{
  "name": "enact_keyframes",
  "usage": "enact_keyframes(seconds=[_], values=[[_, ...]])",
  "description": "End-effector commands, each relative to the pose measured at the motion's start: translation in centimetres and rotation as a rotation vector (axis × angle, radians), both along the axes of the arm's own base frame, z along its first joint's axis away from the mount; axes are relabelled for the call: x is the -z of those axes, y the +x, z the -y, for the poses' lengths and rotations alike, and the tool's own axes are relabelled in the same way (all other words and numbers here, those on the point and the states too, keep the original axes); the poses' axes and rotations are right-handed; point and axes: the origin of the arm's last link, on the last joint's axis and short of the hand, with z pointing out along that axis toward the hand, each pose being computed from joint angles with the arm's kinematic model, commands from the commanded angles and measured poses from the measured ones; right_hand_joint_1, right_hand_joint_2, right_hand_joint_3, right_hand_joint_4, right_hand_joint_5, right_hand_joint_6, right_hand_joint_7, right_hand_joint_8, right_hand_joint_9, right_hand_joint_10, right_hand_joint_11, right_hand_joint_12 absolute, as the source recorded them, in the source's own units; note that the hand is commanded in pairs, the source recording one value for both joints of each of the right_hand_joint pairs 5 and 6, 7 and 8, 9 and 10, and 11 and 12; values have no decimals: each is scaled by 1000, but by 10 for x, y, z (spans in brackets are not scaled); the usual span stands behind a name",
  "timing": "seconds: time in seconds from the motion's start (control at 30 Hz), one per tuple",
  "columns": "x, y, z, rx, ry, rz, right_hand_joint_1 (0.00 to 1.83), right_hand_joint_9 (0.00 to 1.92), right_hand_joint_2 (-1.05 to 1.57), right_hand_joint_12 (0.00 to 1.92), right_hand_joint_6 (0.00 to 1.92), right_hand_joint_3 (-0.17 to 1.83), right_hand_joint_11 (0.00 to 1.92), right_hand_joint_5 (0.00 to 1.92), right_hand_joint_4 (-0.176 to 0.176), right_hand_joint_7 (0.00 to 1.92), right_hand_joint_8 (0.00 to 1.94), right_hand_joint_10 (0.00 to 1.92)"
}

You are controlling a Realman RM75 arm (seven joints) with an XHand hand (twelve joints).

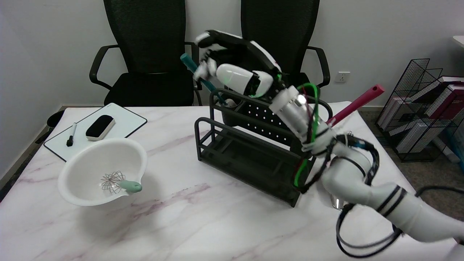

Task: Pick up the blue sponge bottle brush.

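Behind the marble table point(188, 217), the right hand point(232, 61) spreads its fingers near the brush's point(203, 78) light, stiff, likely slick teal handle, not visibly clamped.

A white robot arm point(362, 181) with black bands and a silver wrist section. Green, red and black cables loop along it. Its hand point(232, 61) is black and white, with a green light.

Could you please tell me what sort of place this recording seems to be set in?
Probably an office or lab room: two mesh office chairs stand behind the marble-look table, a small whiteboard lies on it, and a wire rack of books sits on the floor.
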Motion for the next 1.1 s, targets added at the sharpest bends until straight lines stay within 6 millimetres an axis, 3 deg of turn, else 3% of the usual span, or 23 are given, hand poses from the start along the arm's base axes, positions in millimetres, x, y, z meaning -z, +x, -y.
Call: enact_keyframes(seconds=[0.03,0.33,0.6,0.73,1.1], values=[[5,58,94,-78,-259,-516,1199,721,-22,759,279,1103,759,279,0,877,877,721],[-28,53,110,-66,-339,-567,1207,622,-278,655,157,1162,655,157,0,751,751,622],[-38,51,123,-46,-380,-595,1203,562,-366,598,91,1222,598,91,0,587,587,562],[-34,43,130,-14,-371,-605,1198,442,-407,506,85,1251,506,85,0,413,413,442],[-12,13,144,51,-354,-655,1188,413,-338,460,125,1198,460,125,0,363,363,413]])
